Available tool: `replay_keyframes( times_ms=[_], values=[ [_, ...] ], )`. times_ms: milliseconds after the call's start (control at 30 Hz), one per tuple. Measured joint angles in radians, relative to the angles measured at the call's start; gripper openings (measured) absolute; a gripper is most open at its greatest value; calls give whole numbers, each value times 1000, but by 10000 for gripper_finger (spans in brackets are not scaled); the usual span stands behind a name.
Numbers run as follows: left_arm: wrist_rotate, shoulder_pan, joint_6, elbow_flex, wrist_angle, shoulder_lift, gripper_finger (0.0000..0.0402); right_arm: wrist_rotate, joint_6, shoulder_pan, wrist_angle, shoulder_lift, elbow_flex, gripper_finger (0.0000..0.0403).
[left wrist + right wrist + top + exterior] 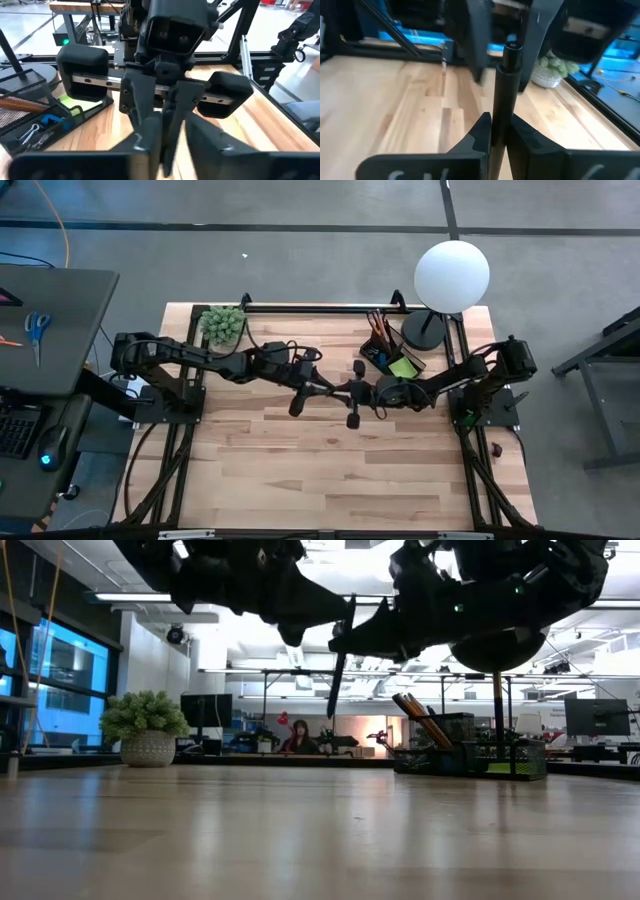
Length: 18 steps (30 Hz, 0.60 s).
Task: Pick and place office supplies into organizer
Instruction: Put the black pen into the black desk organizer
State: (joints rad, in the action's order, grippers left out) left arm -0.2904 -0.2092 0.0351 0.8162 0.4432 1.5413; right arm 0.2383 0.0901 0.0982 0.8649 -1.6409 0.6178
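The right gripper has its fingers squeezed on a black pen. The pen stands up tall between them, with its top end poking out past the fingertips. The left gripper meets it from the other side. Its fingers sit just a little apart around the same pen, and I cannot tell if they press on it.

Both grippers hang in the air above the tabletop, just beside the black organizer, on the side away from the white globe lamp. In the low view the pen points down and does not touch the wood.

What could go wrong? If the right fingers pinch too softly, the pen may slide down and drop. If the left fingers catch on it as the arms part, the pen could tip or twist. A tilted pen may bump the pencils that stand in the organizer and miss its slot.
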Motion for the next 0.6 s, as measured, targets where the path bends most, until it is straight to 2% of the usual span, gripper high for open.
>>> replay_keyframes(
  times_ms=[200, 333, 467, 600],
  values=[
    [99, 1, 9, 0, -112, -90, 180, 86, -6, -5, -70, 23, 0, 21],
    [202, 0, 10, 0, -246, -207, 238, 132, -17, -29, -201, 124, 0, 21],
    [242, 2, -24, 0, -365, -324, 270, 295, 0, -82, -432, 283, 0, 21],
    [235, 23, -66, 1, -432, -361, 276, 372, -20, -161, -635, 426, 0, 21]
  ],
)
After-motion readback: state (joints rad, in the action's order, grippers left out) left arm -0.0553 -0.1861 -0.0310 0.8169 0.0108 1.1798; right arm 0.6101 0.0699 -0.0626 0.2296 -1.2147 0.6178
